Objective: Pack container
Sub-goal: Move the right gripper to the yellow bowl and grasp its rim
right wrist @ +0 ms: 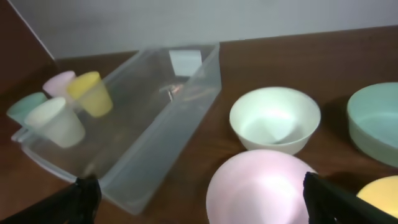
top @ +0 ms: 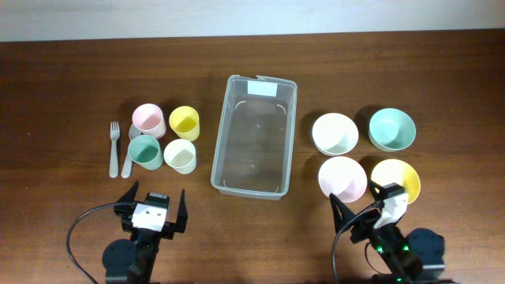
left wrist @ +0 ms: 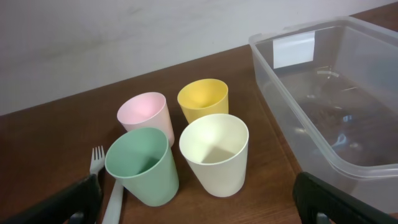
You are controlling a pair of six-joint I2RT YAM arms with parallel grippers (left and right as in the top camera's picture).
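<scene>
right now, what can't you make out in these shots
- Yellow bowl: right wrist view, cut off at the corner; overhead, the right arm covers part of it.
- Teal bowl: right wrist view, cut by the right edge.
- Container label: no readable print in any view.

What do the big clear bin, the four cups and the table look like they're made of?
Bin: looks like clear, glossy plastic; the table shows through its walls and floor.
Cups: probably matte plastic, judging by the solid pastel colours, thin even rims and little shine.
Table: dark brown wood or wood-look veneer with streaky grain; I can't tell which.
</scene>
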